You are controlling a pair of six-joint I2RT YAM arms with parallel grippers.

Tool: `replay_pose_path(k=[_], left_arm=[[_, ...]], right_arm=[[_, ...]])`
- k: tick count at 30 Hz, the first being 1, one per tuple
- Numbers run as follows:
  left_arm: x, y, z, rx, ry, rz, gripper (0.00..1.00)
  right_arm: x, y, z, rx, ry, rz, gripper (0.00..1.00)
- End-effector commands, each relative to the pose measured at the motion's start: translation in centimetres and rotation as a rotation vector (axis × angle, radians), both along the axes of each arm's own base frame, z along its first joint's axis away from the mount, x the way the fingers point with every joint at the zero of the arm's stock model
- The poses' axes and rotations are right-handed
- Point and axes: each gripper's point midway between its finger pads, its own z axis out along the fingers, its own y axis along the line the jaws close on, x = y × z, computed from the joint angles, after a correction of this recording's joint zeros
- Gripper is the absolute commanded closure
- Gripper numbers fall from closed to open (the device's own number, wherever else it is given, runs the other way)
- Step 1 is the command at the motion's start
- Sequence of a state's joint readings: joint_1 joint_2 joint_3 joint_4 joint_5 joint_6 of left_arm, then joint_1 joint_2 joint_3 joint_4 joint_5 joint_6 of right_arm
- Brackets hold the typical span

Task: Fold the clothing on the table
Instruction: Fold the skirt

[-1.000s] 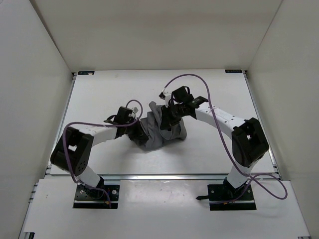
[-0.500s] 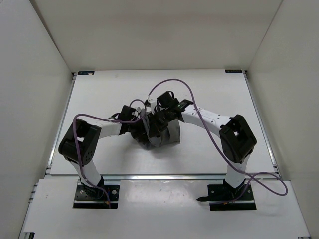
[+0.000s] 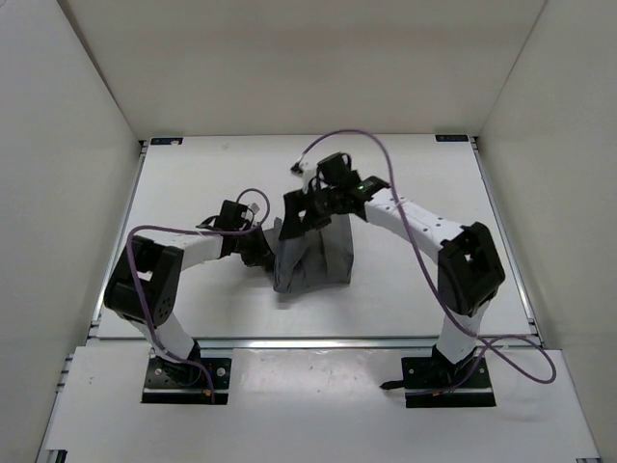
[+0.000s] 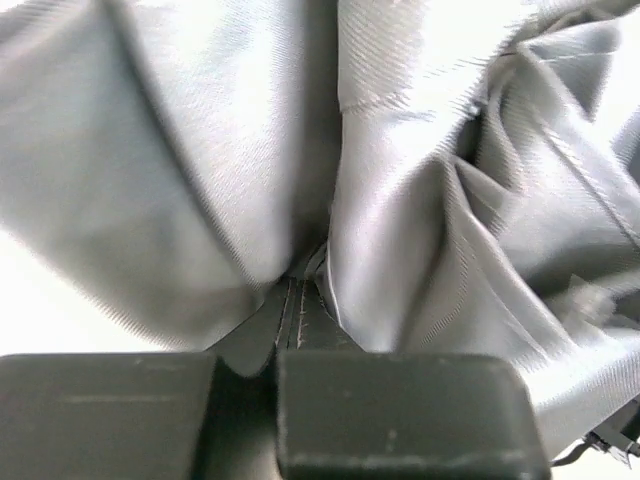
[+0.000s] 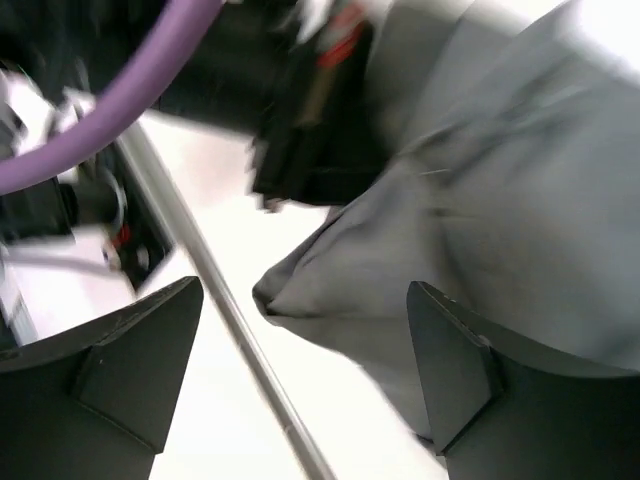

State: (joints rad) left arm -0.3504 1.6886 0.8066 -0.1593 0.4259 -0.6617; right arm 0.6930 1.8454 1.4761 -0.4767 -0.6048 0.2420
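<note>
— Seen from above, where is the clothing?
— It lies bunched in the middle of the table, between the two arms. A purple cable loops over the right arm. The arms hide the cloth's top edge.
— And the left gripper, in its own camera?
— Its jaws are pinched tight on a grey fold.
— The right gripper?
— Its jaws stand wide apart and hold nothing. The cloth lies just under them. A blurry dark part blocks the view behind.
</note>
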Motion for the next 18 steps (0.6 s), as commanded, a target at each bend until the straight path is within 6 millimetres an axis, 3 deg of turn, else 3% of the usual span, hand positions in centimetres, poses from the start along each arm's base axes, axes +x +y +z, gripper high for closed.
replay_pose_path(k=[1,4,5,6,7,9,12,15,18], left_arm=[[1.4,1.6,4.3,0.029,-0.120,0.003,1.00],[2.3,3.4,6.9,0.055,-0.185,0.032,0.99],[2.8,3.9,8.4,0.051,-0.219,0.049,0.99],[2.7,4.0,8.9,0.051,-0.228,0.041,0.98],[2.6,3.7,10.0,0.039,-0.251,0.031,0.98],[2.4,2.9,12.0,0.019,-0.294,0.005,0.98],[0.6,0.7,13.9,-0.028,-0.333,-0.066,1.00],[-2.8,-2.4,14.6,-0.139,-0.318,-0.165,1.00],[-5.1,-4.0,14.6,-0.225,-0.310,-0.227,1.00]], right_arm=[[5.2,-2.4,10.1,0.162,-0.219,-0.154,0.21],[6.6,-5.9,9.4,0.072,-0.253,-0.255,0.30],[6.7,-7.3,7.8,0.029,-0.230,-0.284,0.48],[6.6,-8.7,5.9,-0.007,-0.191,-0.310,0.58],[5.9,-9.4,4.8,-0.025,-0.159,-0.320,0.77],[5.2,-11.1,2.5,-0.050,-0.108,-0.347,0.99],[3.4,-11.1,0.1,-0.060,-0.057,-0.316,0.99],[2.3,-10.2,-1.4,-0.062,-0.037,-0.286,1.00],[2.0,-9.5,-2.9,-0.065,-0.012,-0.255,1.00]])
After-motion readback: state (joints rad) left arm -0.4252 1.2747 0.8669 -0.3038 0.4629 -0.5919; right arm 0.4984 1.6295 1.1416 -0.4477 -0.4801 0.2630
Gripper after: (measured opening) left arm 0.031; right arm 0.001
